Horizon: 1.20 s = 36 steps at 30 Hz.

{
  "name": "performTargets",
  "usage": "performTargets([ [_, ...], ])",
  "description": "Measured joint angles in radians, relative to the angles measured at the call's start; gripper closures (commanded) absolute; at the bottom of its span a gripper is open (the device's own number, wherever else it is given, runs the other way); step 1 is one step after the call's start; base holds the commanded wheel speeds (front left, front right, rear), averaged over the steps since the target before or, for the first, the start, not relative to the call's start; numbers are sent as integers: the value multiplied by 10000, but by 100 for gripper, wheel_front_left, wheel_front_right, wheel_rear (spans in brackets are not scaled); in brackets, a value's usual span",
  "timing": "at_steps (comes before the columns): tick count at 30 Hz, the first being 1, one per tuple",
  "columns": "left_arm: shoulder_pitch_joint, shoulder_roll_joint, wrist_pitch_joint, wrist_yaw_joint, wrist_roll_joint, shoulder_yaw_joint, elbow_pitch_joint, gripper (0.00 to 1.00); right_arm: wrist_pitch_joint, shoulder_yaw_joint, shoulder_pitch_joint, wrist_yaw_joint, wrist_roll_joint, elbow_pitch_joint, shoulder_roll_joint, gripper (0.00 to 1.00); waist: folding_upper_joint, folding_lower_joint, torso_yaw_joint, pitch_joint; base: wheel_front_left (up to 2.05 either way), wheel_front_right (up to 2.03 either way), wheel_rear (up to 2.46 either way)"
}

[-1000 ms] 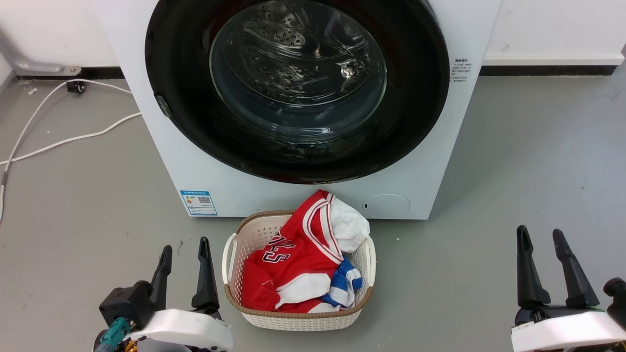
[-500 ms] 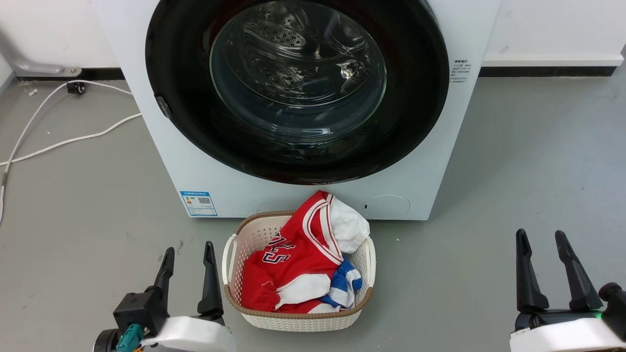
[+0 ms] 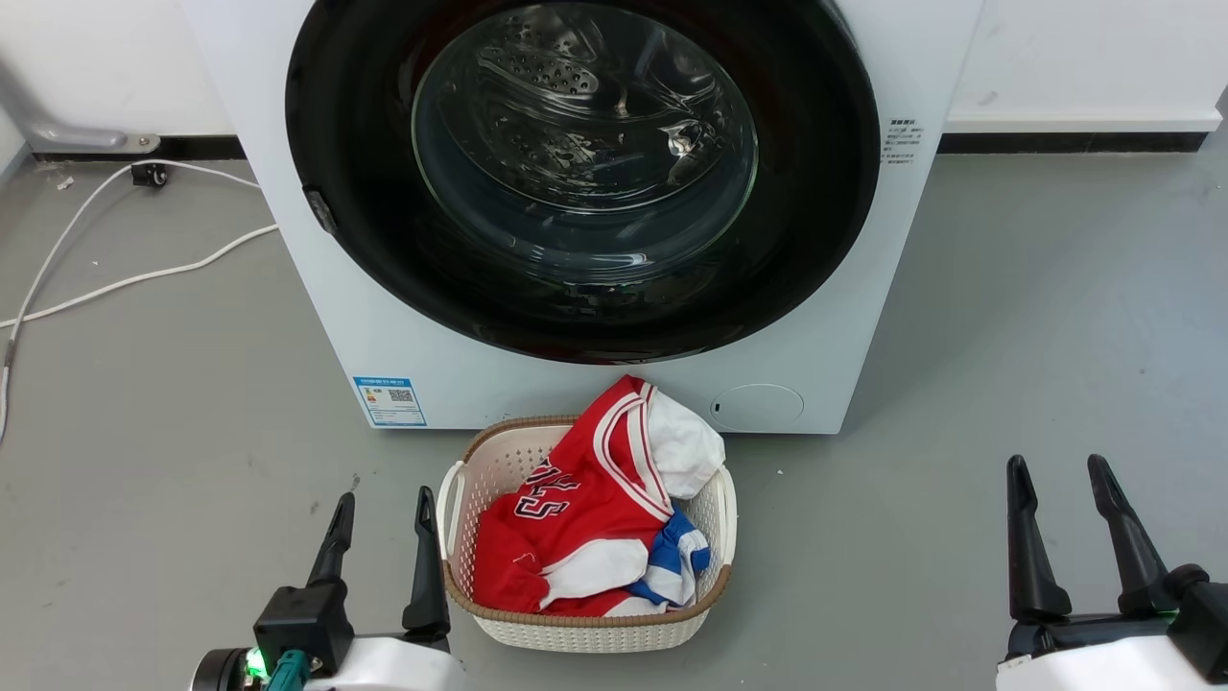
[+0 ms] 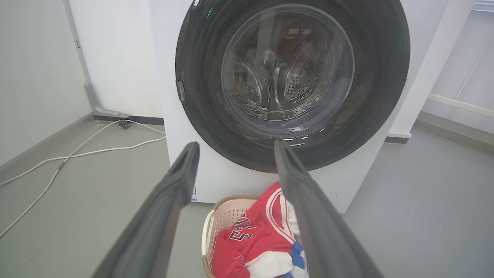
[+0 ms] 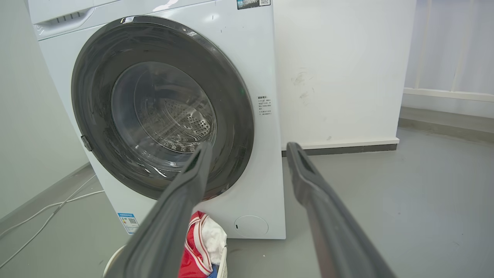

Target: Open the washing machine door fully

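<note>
The washing machine is a big white box against the wall. Its door, a glossy black disc with a clear glass window, lies flat against the front, and the steel drum shows through the glass. From the wrist cameras the door also looks closed. My left gripper hovers low at the left beside the basket, open and holding nothing. At the lower right my right gripper is open too, well away from the machine. Both sets of fingers point toward the machine front.
A white laundry basket with red, white and blue clothes stands on the grey floor right below the door. White cables trail across the floor at the left. A small round white flap sits low on the machine's front.
My left gripper has turned a little but barely moved. The right gripper has turned a little too. The door has not moved.
</note>
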<state>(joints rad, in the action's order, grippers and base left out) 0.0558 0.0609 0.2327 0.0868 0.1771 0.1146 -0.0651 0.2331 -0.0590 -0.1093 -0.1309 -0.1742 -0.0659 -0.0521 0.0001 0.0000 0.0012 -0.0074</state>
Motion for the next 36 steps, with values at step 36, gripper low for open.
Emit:
performTargets([
  [36, 160, -90, 303, 33, -1072, -69, -357, 0, 303, -6, -193, 0, 337, 153, 0, 0, 0, 0, 17, 12, 0, 0, 0],
])
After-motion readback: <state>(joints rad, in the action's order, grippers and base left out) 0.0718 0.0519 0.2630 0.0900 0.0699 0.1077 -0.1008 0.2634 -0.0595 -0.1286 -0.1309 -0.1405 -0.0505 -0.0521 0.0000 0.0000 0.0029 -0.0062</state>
